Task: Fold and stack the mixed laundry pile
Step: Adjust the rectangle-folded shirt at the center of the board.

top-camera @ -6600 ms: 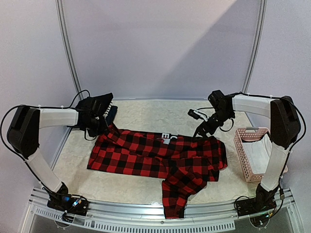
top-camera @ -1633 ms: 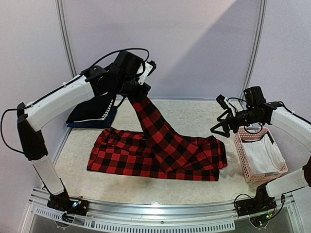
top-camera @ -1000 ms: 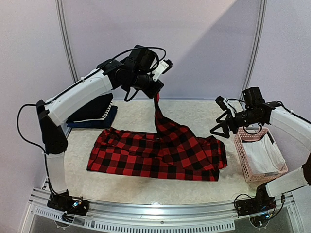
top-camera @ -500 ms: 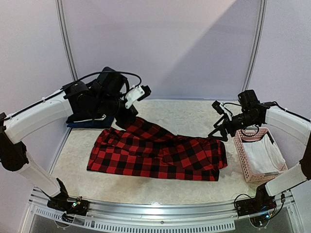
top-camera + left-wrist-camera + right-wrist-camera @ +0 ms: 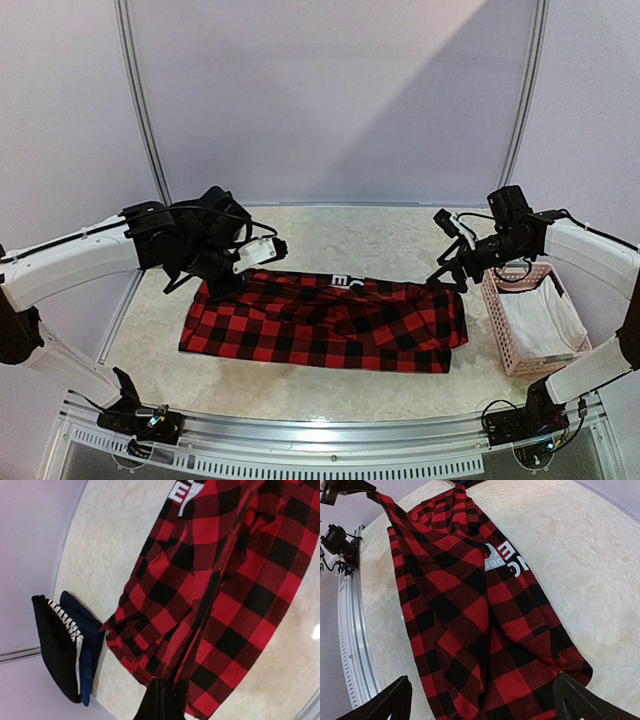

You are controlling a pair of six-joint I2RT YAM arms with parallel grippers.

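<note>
The red-and-black plaid shirt (image 5: 330, 325) lies spread flat across the middle of the table, folded into a long band. White lettering (image 5: 345, 281) peeks out at its far edge. My left gripper (image 5: 224, 288) is above the shirt's far left corner, shut on a fold of plaid (image 5: 220, 580) that runs straight into its fingertips (image 5: 161, 692). My right gripper (image 5: 446, 277) hovers over the shirt's right end (image 5: 465, 605), open wide with nothing between its fingers (image 5: 387, 705). Folded navy and black clothes (image 5: 60, 645) sit just beyond the shirt's left end; the left arm hides them in the top view.
A pink slatted basket (image 5: 497, 312) stands at the right edge of the table with white cloth (image 5: 545, 322) inside. The metal rail (image 5: 320, 440) runs along the near edge. Bare marbled tabletop (image 5: 330, 235) lies behind the shirt.
My left gripper has swung down from high above the table to the left, laying the lifted plaid sleeve flat along the shirt. The right gripper has stayed open near the right end.
</note>
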